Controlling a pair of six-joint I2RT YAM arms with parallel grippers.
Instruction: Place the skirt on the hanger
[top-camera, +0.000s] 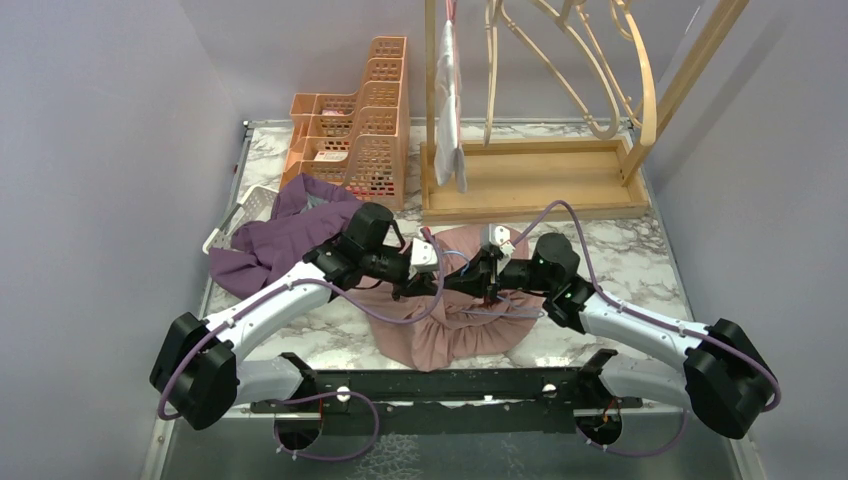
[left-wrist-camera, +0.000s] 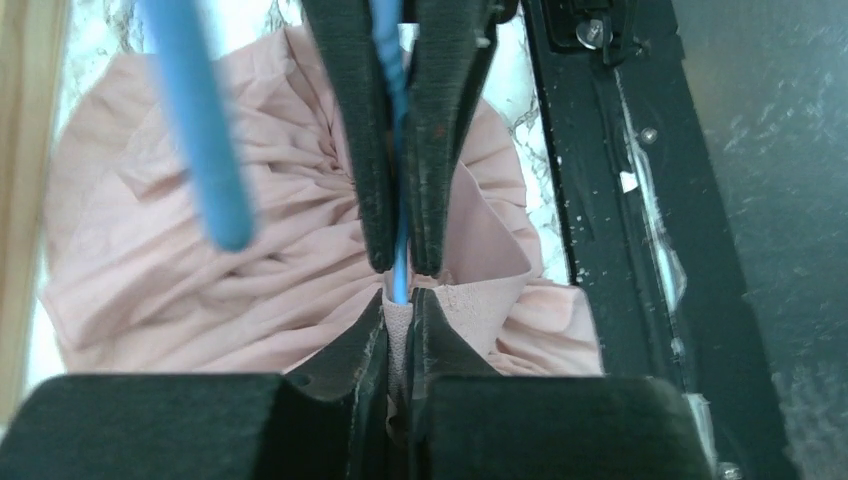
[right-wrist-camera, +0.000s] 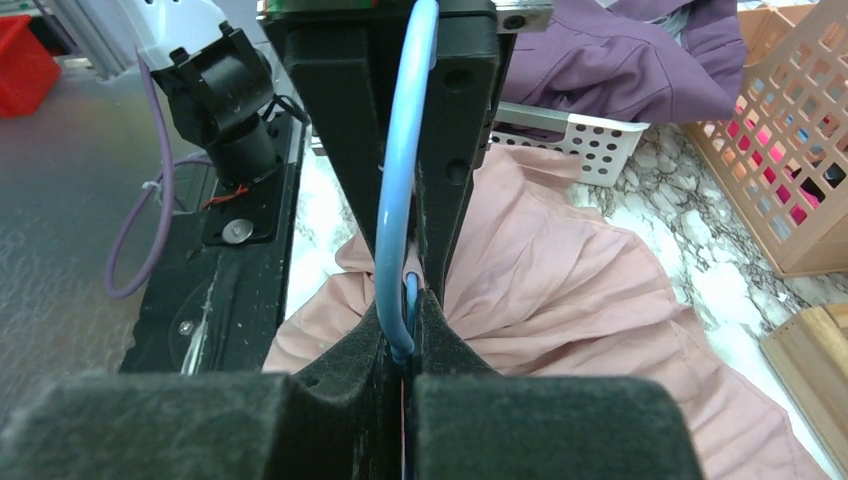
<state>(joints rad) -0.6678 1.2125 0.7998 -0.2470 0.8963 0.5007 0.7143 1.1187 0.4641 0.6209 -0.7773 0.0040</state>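
The skirt is dusty pink and finely pleated. The hanger is light blue. At far left, the garment is purple and the lattice baskets peach. The bench is white marble with grey veins. The rack is pale wood.

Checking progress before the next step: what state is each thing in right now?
left end effector: shut on the pink skirt.
right end effector: shut on the blue hanger.
pink skirt: crumpled on the table, not hung.
blue hanger: held over the skirt.
purple garment: bunched, spilling from the white basket.
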